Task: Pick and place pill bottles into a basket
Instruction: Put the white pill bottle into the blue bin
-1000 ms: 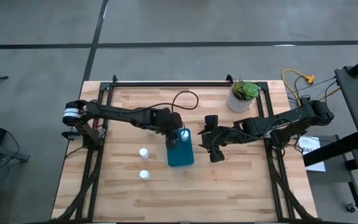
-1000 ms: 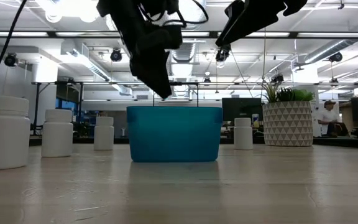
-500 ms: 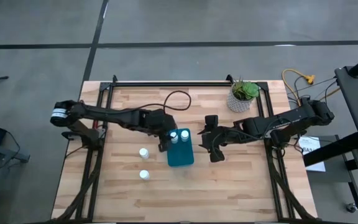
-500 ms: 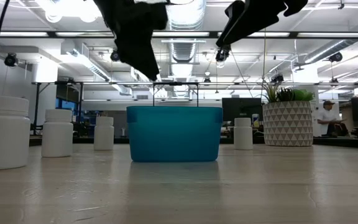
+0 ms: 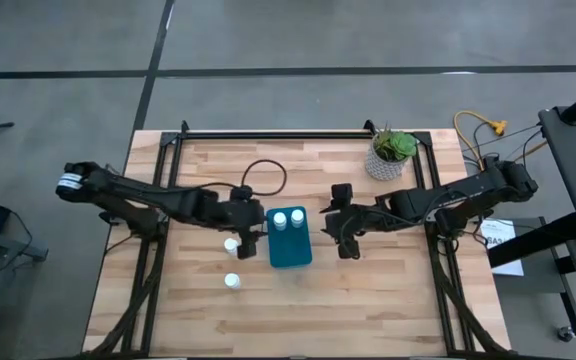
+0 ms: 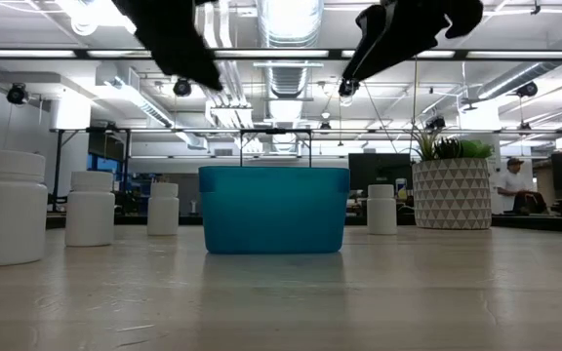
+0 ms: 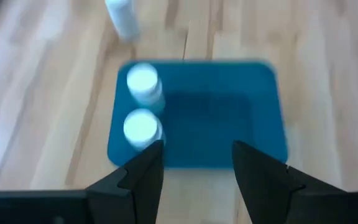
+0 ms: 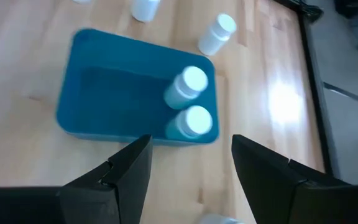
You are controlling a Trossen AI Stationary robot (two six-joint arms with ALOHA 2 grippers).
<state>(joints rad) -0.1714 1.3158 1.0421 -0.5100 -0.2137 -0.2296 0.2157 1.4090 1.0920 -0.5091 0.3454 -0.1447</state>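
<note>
The teal basket (image 5: 290, 244) stands mid-table. Two white pill bottles (image 5: 278, 219) (image 5: 296, 216) stand upright in its far end; they also show in the left wrist view (image 7: 143, 127) and the right wrist view (image 8: 191, 121). Three bottles (image 5: 231, 245) (image 5: 231, 281) stand on the table left of the basket. The low view shows three bottles on that side (image 6: 91, 207) and one (image 6: 381, 209) on the basket's right. My left gripper (image 5: 252, 236) is open and empty, above the table just left of the basket. My right gripper (image 5: 343, 238) is open and empty, raised right of the basket.
A white patterned pot with a green plant (image 5: 390, 155) stands at the far right of the table. A black cable (image 5: 263, 170) loops over the boards behind the basket. Bare boards lie near the front edge.
My left gripper has drawn back from over the basket toward the table's left edge and has risen. A second bottle now stands uncovered in the basket's far end beside the first. My right gripper has kept still.
</note>
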